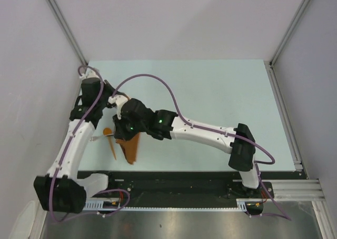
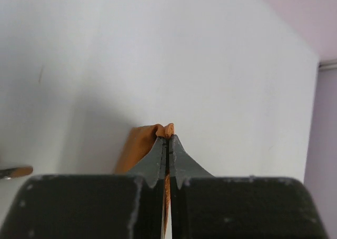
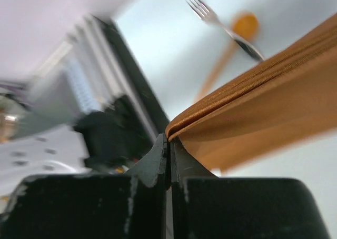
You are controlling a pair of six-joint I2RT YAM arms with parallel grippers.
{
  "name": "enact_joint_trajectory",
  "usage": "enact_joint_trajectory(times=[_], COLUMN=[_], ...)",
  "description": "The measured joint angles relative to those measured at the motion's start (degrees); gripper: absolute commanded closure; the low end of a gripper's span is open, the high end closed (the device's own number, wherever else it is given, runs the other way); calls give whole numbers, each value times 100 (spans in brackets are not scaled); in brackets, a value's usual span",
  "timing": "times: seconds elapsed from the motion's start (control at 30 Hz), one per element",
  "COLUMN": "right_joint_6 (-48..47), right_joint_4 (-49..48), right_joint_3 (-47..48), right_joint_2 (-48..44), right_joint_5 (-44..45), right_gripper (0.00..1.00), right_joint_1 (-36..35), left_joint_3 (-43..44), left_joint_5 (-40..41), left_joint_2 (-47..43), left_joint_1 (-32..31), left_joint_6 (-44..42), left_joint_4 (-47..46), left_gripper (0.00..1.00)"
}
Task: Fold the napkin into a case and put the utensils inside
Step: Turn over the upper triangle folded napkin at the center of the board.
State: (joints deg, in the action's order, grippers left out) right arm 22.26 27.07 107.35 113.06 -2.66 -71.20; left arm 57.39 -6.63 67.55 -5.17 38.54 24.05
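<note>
The rust-orange napkin (image 1: 130, 148) is lifted off the table as a narrow, hanging fold at the near left. My left gripper (image 1: 119, 108) is shut on a bunched bit of it (image 2: 141, 144). My right gripper (image 1: 125, 132) is shut on a layered edge of the same cloth (image 3: 263, 97). Both grippers' fingers are hidden under the wrists in the top view. An orange spoon (image 1: 107, 131) with a round bowl lies on the table just left of the napkin and also shows in the right wrist view (image 3: 245, 24). A slim fork (image 3: 202, 8) lies across it.
The two arms crowd together over the near-left part of the pale table (image 1: 210, 102). The black base rail (image 1: 174, 183) runs along the near edge. Grey walls with metal posts (image 1: 63, 23) close in the left, back and right sides.
</note>
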Motion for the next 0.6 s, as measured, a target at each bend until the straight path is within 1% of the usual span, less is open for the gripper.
enact_joint_trajectory(times=[0.1, 0.2, 0.3, 0.43, 0.53, 0.6], right_joint_6=[92, 378, 844, 1604, 2048, 2326], right_joint_4=[-525, -1436, -2393, -4004, -4874, -5283], right_joint_3=[79, -868, -2155, -4266, -5451, -6293], right_joint_2=[-72, -564, -1167, -1786, -1882, -1928], right_joint_5=[-439, -852, -1327, -1799, -1932, -2011], right_gripper=[100, 100, 100, 100, 100, 100], right_joint_1=[33, 227, 612, 1204, 1606, 1838], left_joint_3=[321, 619, 671, 562, 494, 483], left_joint_5=[103, 125, 225, 308, 334, 339], left_joint_2=[-603, -748, -535, 487, 1644, 2371], left_joint_1=[59, -48, -411, -1147, -1668, -2009], left_joint_6=[-20, -39, -48, -44, -48, -48], left_joint_4=[72, 44, -229, -761, -1172, -1427], left_gripper=[100, 100, 100, 100, 100, 100])
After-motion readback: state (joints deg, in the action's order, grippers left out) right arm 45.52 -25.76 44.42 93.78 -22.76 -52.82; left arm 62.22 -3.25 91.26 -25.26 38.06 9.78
